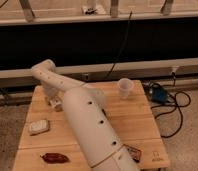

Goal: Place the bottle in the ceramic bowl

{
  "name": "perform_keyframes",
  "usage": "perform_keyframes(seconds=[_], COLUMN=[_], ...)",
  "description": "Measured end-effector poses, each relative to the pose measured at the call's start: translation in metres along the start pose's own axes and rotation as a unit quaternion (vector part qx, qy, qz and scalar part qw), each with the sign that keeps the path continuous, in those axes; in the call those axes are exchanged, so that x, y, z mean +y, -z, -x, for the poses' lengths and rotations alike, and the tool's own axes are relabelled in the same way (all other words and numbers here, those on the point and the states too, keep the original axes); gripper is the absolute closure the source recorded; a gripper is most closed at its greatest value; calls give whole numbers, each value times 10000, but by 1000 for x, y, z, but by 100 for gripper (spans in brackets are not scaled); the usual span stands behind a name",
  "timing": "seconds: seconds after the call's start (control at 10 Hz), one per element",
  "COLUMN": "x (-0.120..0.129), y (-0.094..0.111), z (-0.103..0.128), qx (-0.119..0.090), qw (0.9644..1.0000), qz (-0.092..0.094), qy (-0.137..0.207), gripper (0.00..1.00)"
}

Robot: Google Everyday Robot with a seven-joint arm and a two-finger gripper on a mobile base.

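My white arm (89, 125) reaches from the front across the middle of the wooden table (137, 120). My gripper (54, 103) hangs low over the table's back left part. A small pale shape shows right at the gripper; I cannot tell whether it is the bottle. The green ceramic bowl is hidden behind the arm.
A clear plastic cup (124, 88) stands at the back right. A flat white block (38, 126) lies at the left edge. A dark red object (55, 158) lies at the front left and a small packet (133, 152) at the front right. Cables and a blue device (159, 95) lie off the right edge.
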State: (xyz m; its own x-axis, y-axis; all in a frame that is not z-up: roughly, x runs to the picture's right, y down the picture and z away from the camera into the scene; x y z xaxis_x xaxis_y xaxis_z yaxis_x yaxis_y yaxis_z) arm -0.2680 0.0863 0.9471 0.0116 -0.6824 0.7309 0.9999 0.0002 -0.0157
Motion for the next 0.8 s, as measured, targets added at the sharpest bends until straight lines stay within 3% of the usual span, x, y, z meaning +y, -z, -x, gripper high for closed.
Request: perform_keyframes(seconds=[0.2, 0.8], x=[2, 3], y=[0, 14], z=[-1, 3], qx=[14, 61], qw=[10000, 10000], qz=[4, 24], qy=[-11, -8], gripper=[99, 100])
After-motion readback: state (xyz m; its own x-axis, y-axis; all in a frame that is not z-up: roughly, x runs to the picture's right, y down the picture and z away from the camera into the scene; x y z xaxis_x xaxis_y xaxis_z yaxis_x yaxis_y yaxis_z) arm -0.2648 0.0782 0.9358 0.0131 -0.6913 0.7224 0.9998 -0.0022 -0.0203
